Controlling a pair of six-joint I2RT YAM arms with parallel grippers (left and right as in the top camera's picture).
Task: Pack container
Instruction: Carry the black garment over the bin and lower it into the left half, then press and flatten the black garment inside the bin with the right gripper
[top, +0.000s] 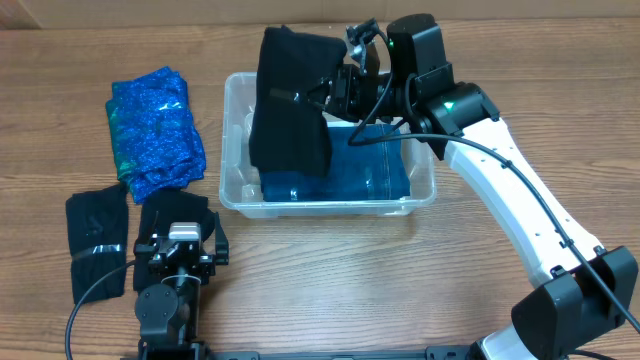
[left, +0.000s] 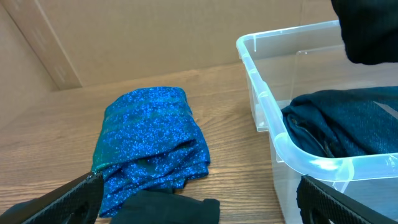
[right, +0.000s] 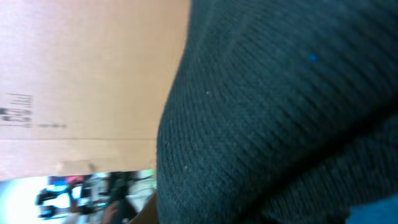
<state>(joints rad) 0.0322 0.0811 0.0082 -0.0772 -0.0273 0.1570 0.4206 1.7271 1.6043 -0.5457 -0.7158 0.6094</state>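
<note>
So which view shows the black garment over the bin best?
Overhead: the black garment shows nearly whole, hanging from the right gripper over the container. Left wrist catches only a corner at top right; right wrist is so close it shows just knit.

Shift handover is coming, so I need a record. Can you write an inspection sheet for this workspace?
Surface: wooden table, no spills seen.
Job's things: container holds a dark blue garment; black garment hangs over its left part.
Clutter: sparkly blue garment left of the container; two black cloths by the left end effector.
End effectors: right end effector shut on the black garment; left end effector open, empty.
Cables: black cable along the right arm.
Surroundings: cardboard wall behind the table.
</note>
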